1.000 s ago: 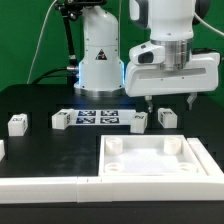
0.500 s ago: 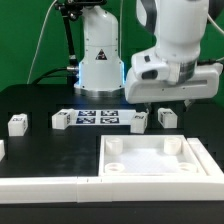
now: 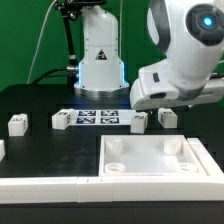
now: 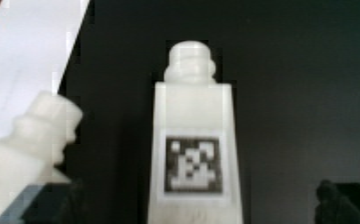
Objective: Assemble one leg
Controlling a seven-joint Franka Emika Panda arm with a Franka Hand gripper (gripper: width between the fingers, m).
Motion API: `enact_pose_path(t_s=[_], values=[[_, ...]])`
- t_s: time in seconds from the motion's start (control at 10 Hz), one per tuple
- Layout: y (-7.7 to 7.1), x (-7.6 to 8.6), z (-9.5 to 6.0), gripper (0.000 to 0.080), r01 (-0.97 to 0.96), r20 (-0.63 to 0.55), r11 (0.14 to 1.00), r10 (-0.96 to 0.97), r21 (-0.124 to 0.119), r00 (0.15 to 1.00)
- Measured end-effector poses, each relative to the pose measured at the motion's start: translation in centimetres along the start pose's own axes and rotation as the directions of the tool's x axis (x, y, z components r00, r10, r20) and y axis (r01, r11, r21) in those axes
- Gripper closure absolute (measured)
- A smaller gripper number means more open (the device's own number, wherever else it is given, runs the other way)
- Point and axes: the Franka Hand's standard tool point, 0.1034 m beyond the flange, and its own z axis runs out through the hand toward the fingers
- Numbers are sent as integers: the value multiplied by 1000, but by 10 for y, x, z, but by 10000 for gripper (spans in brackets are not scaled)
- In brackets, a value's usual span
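Several small white legs lie on the black table in the exterior view: two at the left [image 3: 17, 124] [image 3: 62, 119] and two side by side at the right [image 3: 139, 120] [image 3: 166, 117]. My gripper [image 3: 163, 101] hangs tilted just above the right pair, and its fingers are hard to make out there. In the wrist view one leg [image 4: 196, 140] lies lengthwise with its tag facing up. It sits between my dark fingertips [image 4: 349, 196], which stand wide apart and do not touch it. My gripper [image 4: 195, 206] is open. A second leg [image 4: 35, 140] lies beside it.
The marker board [image 3: 97, 117] lies between the legs. The large white tabletop panel [image 3: 155, 172] with round corner holes sits in front. A white bar [image 3: 40, 186] runs along the front left. The robot base [image 3: 98, 55] stands behind.
The arm has swung toward the exterior view's right and tilted. The hand has turned and come lower over the right pair of legs. No leg has moved.
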Motion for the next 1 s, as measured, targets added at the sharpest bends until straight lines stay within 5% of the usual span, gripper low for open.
enact_pose_path(t_s=[0.2, 0.6, 0.7, 0.8, 1.0], values=[[-3, 10, 13, 150, -1, 118, 1000, 1, -1, 993], [-5, 11, 21, 150, -21, 132, 1000, 23, -16, 991], [-5, 11, 22, 268, -17, 130, 1000, 18, -15, 991], [-5, 11, 22, 268, -16, 129, 1000, 18, -14, 991], [-5, 11, 22, 511, -17, 130, 1000, 18, -12, 991]])
